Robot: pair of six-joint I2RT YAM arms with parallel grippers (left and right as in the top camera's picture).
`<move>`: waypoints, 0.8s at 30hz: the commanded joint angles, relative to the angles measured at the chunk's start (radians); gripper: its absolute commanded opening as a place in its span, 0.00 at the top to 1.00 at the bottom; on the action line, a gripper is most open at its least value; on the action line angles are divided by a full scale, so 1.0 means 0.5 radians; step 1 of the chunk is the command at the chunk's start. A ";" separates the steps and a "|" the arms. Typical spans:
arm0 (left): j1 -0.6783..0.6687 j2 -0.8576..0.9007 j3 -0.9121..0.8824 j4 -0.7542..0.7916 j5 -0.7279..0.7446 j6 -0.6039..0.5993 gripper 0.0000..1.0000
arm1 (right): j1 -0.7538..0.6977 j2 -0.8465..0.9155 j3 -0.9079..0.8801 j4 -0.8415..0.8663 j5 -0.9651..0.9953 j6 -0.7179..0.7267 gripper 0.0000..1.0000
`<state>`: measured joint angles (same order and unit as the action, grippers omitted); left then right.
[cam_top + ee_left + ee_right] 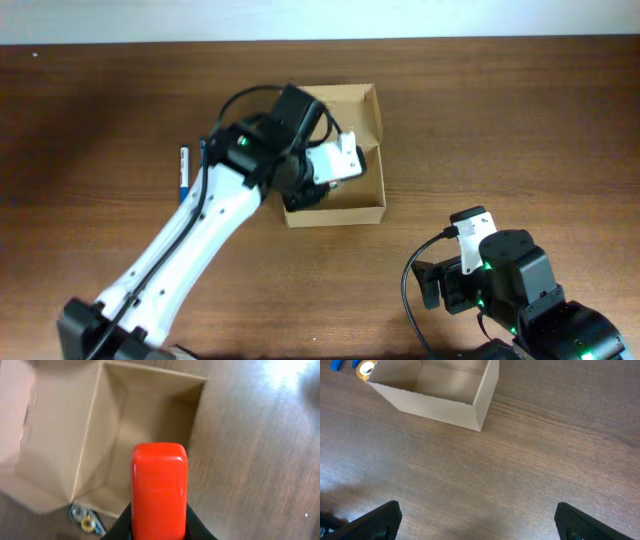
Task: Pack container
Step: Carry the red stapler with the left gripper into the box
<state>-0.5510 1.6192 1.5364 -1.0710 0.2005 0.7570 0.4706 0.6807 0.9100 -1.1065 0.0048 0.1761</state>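
Red block (159, 487) is held clamped in left fingers (121, 527) just over the open box (365, 195) at mid-surface, long axis pointed into it; right fingers (375, 520) are spread wide, empty, well apart.

Dark wood-grain table (520, 120) filling nearly the whole view; pale strip (320, 18) running along its far edge; light glare (285, 372) bouncing off the tabletop.

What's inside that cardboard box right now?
Only bare cardboard shows inside the box. The red block in the left claw hides the near part, so I cannot see what lies there.
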 commanded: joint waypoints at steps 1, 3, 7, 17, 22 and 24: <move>0.004 -0.012 -0.154 0.111 0.117 0.180 0.98 | 0.012 0.000 -0.006 0.005 -0.010 -0.008 0.01; 0.004 0.004 -0.215 0.197 0.117 0.181 0.98 | 0.012 0.000 -0.006 0.005 -0.010 -0.008 0.01; 0.005 0.043 -0.261 0.357 0.117 0.183 0.98 | 0.012 -0.001 -0.006 0.005 -0.010 -0.008 0.01; 0.018 0.307 -0.261 0.497 0.118 0.225 0.98 | 0.012 -0.001 -0.006 0.005 -0.010 -0.008 0.01; 0.067 0.396 -0.261 0.505 0.118 0.225 0.98 | 0.012 -0.001 -0.006 0.005 -0.010 -0.008 0.01; 0.101 0.422 -0.261 0.504 0.151 0.225 0.98 | 0.012 -0.001 -0.006 0.005 -0.010 -0.008 0.01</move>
<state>-0.5278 1.8114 1.4097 -0.8249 0.2375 0.8497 0.4706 0.6807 0.9100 -1.1065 0.0051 0.1768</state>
